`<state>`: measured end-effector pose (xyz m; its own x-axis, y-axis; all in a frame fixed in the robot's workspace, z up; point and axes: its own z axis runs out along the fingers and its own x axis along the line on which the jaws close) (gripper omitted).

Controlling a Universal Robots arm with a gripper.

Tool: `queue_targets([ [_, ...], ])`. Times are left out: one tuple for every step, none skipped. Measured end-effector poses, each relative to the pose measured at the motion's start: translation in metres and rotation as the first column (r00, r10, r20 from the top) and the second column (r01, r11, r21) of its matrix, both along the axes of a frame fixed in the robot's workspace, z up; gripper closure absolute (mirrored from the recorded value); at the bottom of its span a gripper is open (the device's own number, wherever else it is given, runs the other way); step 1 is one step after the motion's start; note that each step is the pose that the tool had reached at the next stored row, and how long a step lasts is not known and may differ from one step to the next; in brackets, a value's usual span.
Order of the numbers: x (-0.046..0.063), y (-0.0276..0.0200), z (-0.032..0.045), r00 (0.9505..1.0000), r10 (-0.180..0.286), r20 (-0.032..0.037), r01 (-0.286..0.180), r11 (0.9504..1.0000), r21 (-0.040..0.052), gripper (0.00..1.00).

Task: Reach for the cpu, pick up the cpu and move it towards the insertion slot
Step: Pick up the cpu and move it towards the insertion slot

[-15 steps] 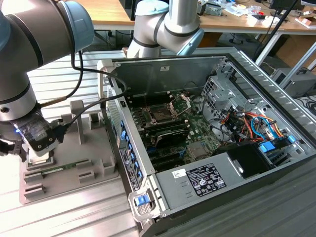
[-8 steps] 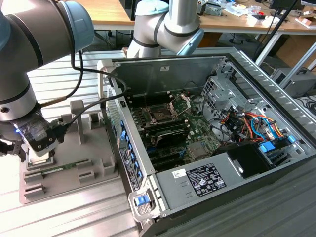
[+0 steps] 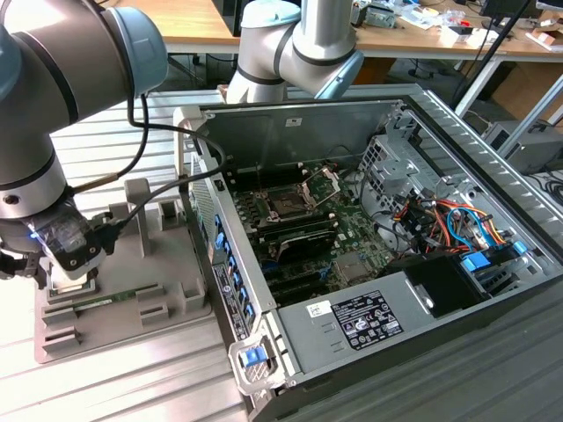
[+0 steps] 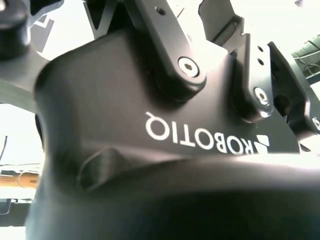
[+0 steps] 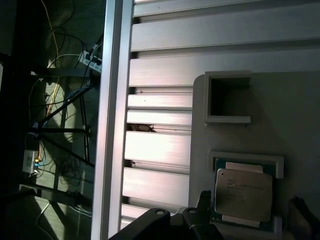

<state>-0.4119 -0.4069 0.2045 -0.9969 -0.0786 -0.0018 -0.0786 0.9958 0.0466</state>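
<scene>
1. The gripper (image 5: 252,206) hangs low over the grey tray (image 5: 300,125), with its 2 fingers (image 5: 205,202) spread apart.
2. In the first wrist view the cpu (image 5: 243,195) lies flat in a square tray pocket between those fingers, and neither clearly touches it.
3. Just beyond the cpu, the tray has 1 raised square recess (image 5: 227,97).
4. The insertion slot (image 3: 288,204) is well apart from the gripper, toward the exterior view's right, on the green board inside the open computer case (image 3: 352,123).
</scene>
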Motion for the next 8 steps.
queue_targets([
  [0.0000,0.0004,-0.0004,1.0000,0.003,0.0000,-0.003,1.0000,0.0000,0.34],
  [0.0000,0.0012,-0.0010,1.0000,0.005,0.0002,-0.005,1.0000,0.0001,0.34],
  [0.0000,0.0017,-0.0015,1.0000,0.005,0.0003,-0.005,1.0000,0.0002,0.34],
  [0.0000,0.0028,-0.0018,1.0000,0.006,0.0001,-0.006,1.0000,0.0001,0.34],
  [0.0000,0.0046,-0.0024,1.0000,0.006,0.0001,-0.006,1.0000,0.0001,0.34],
  [0.0000,0.0061,-0.0028,1.0000,0.007,0.0002,-0.007,1.0000,0.0001,0.34],
  [0.0000,0.0072,-0.0031,1.0000,0.007,0.0000,-0.007,1.0000,0.0001,0.34],
  [0.0000,0.0084,-0.0036,1.0000,0.007,0.0001,-0.007,1.0000,0.0001,0.34],
])
